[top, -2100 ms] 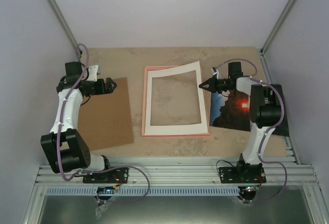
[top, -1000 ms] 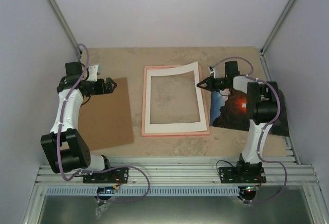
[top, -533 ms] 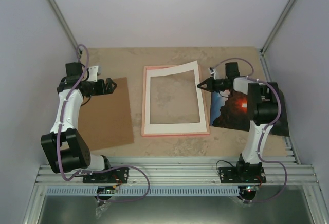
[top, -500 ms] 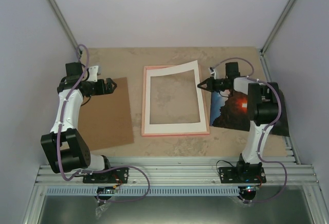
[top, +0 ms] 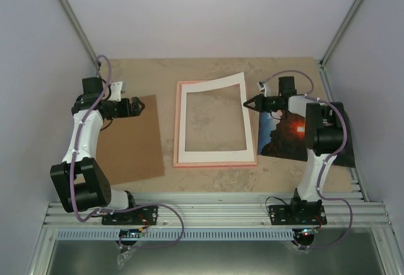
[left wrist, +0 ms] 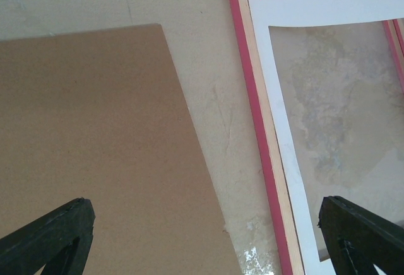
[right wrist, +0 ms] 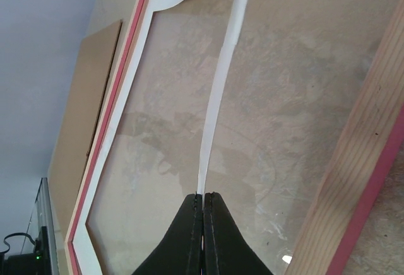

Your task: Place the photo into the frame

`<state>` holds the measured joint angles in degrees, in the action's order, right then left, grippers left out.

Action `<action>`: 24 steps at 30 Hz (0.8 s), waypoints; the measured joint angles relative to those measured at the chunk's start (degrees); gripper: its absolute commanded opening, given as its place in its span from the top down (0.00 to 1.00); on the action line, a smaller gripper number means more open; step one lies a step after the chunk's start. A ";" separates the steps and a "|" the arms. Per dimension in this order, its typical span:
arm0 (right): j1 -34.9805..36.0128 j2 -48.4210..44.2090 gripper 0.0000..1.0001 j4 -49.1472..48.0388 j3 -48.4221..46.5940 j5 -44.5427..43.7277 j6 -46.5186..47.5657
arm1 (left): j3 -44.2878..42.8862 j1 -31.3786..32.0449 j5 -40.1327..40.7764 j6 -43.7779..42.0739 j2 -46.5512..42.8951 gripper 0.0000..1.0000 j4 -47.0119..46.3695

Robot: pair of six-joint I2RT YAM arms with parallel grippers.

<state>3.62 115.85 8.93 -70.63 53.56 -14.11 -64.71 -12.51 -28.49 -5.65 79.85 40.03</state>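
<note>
The pink frame (top: 214, 164) lies flat mid-table with a white mat (top: 183, 130) in it. My right gripper (top: 247, 104) is shut on the mat's right edge and holds that side lifted. In the right wrist view the thin mat edge (right wrist: 218, 111) runs up from the shut gripper (right wrist: 203, 194), above the frame's wooden rail (right wrist: 353, 161). The photo (top: 281, 137), dark with an orange glow, lies right of the frame, partly under the right arm. My left gripper (top: 140, 105) hangs open over the brown board's far right corner, left of the frame (left wrist: 252, 111), holding nothing (left wrist: 205, 205).
A plain brown board (top: 129, 142) lies left of the frame, also filling the left side of the left wrist view (left wrist: 95, 149). Walls close in the table at the back and sides. An aluminium rail (top: 214, 212) runs along the near edge.
Almost nothing differs. The right gripper has drifted a little back to the right, still pinching the lifted mat edge. The left arm has barely shifted.
</note>
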 measured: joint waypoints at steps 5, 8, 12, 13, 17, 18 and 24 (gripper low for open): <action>0.31 0.15 0.99 -0.42 0.20 0.22 -0.52 | 0.35 0.52 0.11 -0.13 0.00 0.00 -0.09; 0.72 0.81 1.00 -0.44 0.20 0.24 -0.76 | 0.39 0.52 0.13 -0.13 0.00 0.00 -0.15; 1.42 1.55 0.99 -0.35 0.22 0.20 -1.29 | 0.48 0.52 0.13 -0.13 0.02 0.01 -0.20; 1.57 1.64 0.99 -0.37 0.22 0.17 -1.40 | 0.48 0.52 0.13 -0.13 0.02 0.00 -0.20; 1.73 1.73 0.82 -0.20 0.22 -0.26 -1.66 | 0.50 0.52 0.15 -0.13 0.02 0.01 -0.20; 1.70 1.73 0.77 0.13 0.22 -0.42 -1.73 | 0.50 0.52 0.15 -0.13 0.02 0.01 -0.20; 1.77 1.68 0.33 3.58 -0.15 -2.49 -0.81 | 0.50 0.52 0.17 -0.13 0.02 0.01 -0.22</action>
<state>5.39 117.54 12.51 -70.78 51.07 -14.92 -64.20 -11.99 -28.32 -5.78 79.88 39.81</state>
